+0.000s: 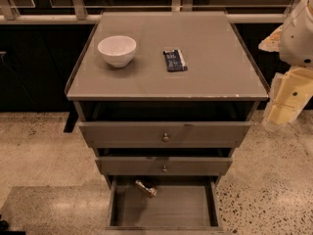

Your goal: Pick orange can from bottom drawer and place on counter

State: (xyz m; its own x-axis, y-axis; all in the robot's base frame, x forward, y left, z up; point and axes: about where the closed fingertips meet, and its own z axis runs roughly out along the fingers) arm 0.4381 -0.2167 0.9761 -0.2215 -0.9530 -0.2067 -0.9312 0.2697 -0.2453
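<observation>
The orange can (146,188) lies on its side at the back of the open bottom drawer (164,210), left of its middle, partly under the drawer above. The counter (205,62) is the flat grey-brown top of the cabinet. My arm is at the right edge of the view, beside the cabinet's right front corner. The gripper (281,104) hangs there with pale yellowish fingers pointing down, higher than the counter top, far from the can and holding nothing that I can see.
A white bowl (117,50) stands on the counter's left side. A flat dark blue packet (174,60) lies near the counter's middle. Two upper drawers with round knobs (166,137) are slightly open. A railing and dark glass run behind the cabinet. Speckled floor lies all around.
</observation>
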